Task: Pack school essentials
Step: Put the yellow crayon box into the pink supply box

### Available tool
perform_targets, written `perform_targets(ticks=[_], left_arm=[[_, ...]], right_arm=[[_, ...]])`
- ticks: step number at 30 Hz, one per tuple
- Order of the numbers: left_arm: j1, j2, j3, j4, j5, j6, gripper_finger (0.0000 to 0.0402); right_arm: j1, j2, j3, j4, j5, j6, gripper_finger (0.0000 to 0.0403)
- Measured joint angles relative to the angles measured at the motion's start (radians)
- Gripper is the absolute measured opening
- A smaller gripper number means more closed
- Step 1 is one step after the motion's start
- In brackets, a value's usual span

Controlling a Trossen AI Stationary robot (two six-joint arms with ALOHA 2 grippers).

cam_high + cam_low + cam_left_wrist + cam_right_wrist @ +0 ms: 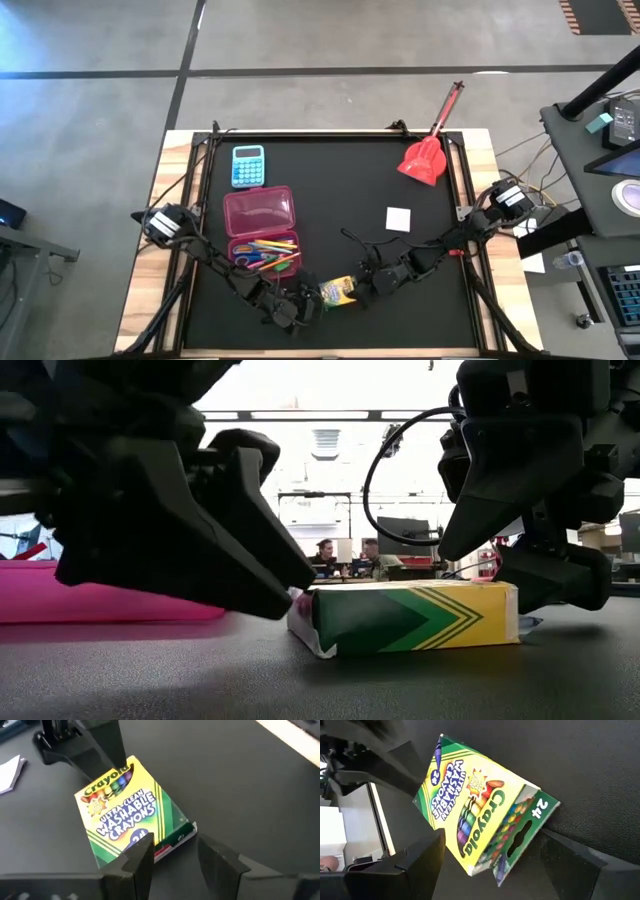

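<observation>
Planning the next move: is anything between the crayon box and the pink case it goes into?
Yes. The left end effector sits beside the crayon box, on the side toward the pink case; the mat between holds nothing else.

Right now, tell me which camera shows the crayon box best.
The left wrist view: the crayon box is near the middle of the frame, lying flat with its label readable. The right wrist view shows it sideways, between the right gripper's open fingers. The low view gives only its side edge; the high view shows it tiny between both grippers.
</observation>
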Motion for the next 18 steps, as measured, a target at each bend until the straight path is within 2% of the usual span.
perform_targets(ticks=[11,18], left_arm=[[-0.006,0.005,-0.002,-0.044,-0.008,-0.020,0.0132],[-0.019,0.003,-0.065,0.041,-0.013,-0.035,0.0132]], right_arm=[[0.000,0.004,-0.003,0.056,0.011,0.002,0.0302],[0.000,0.004,-0.003,0.061,0.028,0.003,0.0302]])
